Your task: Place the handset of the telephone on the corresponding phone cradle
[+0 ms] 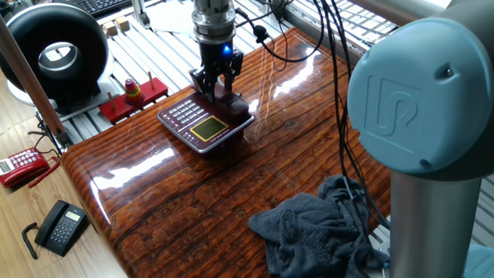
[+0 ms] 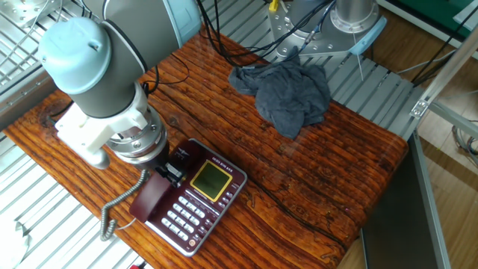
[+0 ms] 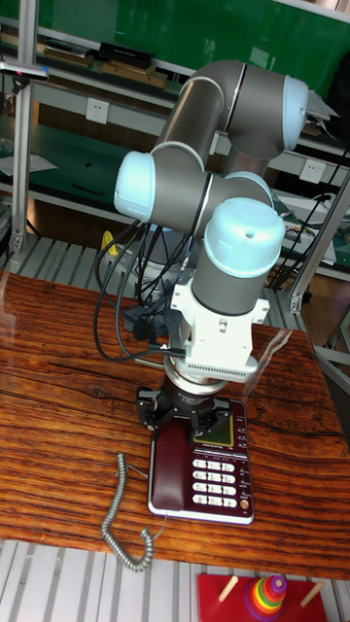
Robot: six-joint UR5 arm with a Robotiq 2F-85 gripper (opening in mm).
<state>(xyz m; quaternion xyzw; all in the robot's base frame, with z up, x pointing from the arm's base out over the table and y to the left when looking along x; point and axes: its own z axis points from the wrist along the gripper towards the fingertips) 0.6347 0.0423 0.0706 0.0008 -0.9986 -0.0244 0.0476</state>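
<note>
The maroon telephone (image 1: 202, 127) (image 2: 202, 202) (image 3: 220, 476) sits near the table's edge, with its yellowish screen and light keys facing up. The dark maroon handset (image 2: 151, 200) (image 3: 173, 468) lies lengthwise over the phone cradle beside the keys. Whether it rests fully in the cradle I cannot tell. My gripper (image 1: 216, 83) (image 2: 172, 166) (image 3: 177, 416) stands upright over the middle of the handset, its fingers closed on either side of it. The handset's ends stick out on both sides of the gripper. The grey coiled cord (image 3: 121, 515) (image 2: 119, 203) trails off over the table edge.
A crumpled grey cloth (image 1: 320, 228) (image 2: 284, 93) lies farther along the table. Black cables (image 1: 340, 116) hang from the arm. A red tray with a ring toy (image 1: 133, 96) sits beside the table. A small red phone (image 1: 23, 166) and a black phone (image 1: 60, 226) lie on the floor.
</note>
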